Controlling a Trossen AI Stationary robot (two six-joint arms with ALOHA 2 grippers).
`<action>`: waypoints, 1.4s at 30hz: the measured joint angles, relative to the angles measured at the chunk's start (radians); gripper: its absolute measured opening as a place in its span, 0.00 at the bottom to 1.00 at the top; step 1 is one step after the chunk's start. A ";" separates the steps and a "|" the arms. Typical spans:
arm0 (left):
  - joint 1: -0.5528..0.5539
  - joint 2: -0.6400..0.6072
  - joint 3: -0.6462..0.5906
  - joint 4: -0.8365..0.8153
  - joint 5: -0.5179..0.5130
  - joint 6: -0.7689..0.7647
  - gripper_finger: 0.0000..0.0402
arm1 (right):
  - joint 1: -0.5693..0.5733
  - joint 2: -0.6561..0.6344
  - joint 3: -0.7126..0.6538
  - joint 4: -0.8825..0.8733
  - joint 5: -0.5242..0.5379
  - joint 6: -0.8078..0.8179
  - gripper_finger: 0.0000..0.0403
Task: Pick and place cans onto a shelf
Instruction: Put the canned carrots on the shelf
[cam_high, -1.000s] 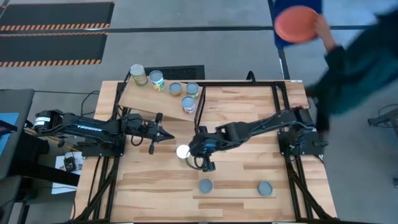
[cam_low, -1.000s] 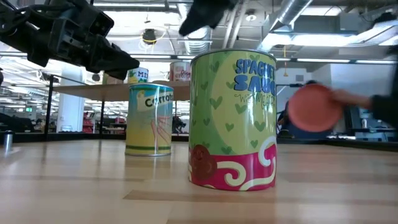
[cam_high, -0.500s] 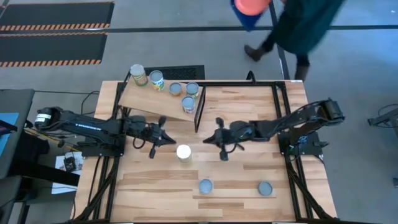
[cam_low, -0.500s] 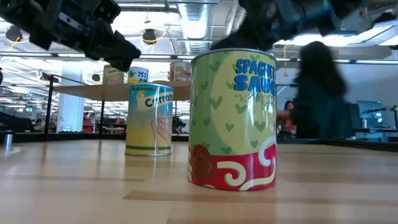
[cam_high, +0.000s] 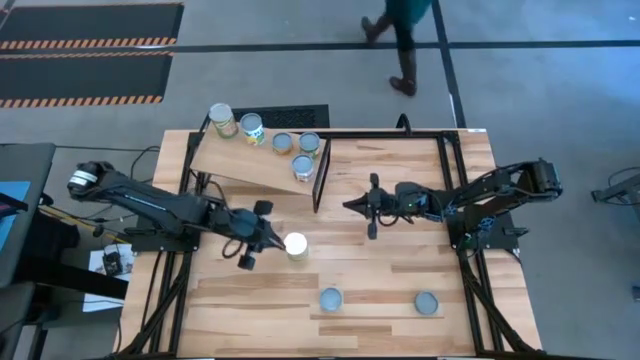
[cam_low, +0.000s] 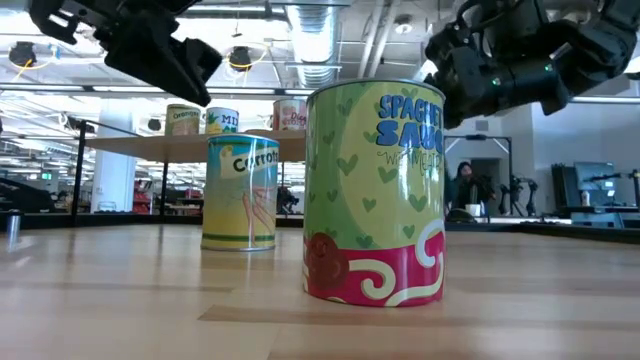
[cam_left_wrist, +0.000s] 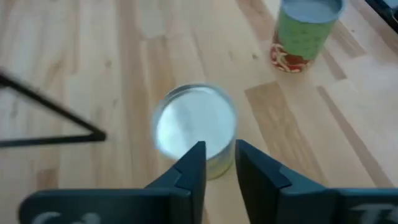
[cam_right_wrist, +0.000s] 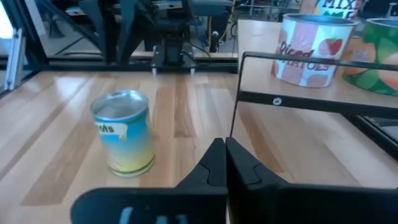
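Cans (cam_high: 295, 154) stand five on the slanted shelf (cam_high: 240, 160), none opened.

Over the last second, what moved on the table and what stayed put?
The right gripper pulled back from the pale-topped can toward its own side, fingers shut and empty. The left gripper advanced to that can, its fingers parting slightly just short of it, nothing held. The person with the orange disc walked off. All cans and the slanted light wood shelf stayed put.
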 joint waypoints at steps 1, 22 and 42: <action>-0.015 0.024 0.014 0.001 -0.002 0.002 0.21 | -0.001 0.000 -0.004 0.000 -0.006 -0.004 0.01; -0.096 0.346 0.189 -0.082 -0.195 0.141 0.05 | -0.001 -0.003 -0.009 0.013 -0.027 -0.036 0.02; -0.007 0.175 0.540 -0.675 -0.171 -0.197 0.00 | -0.001 -0.003 -0.009 0.015 -0.027 -0.052 0.02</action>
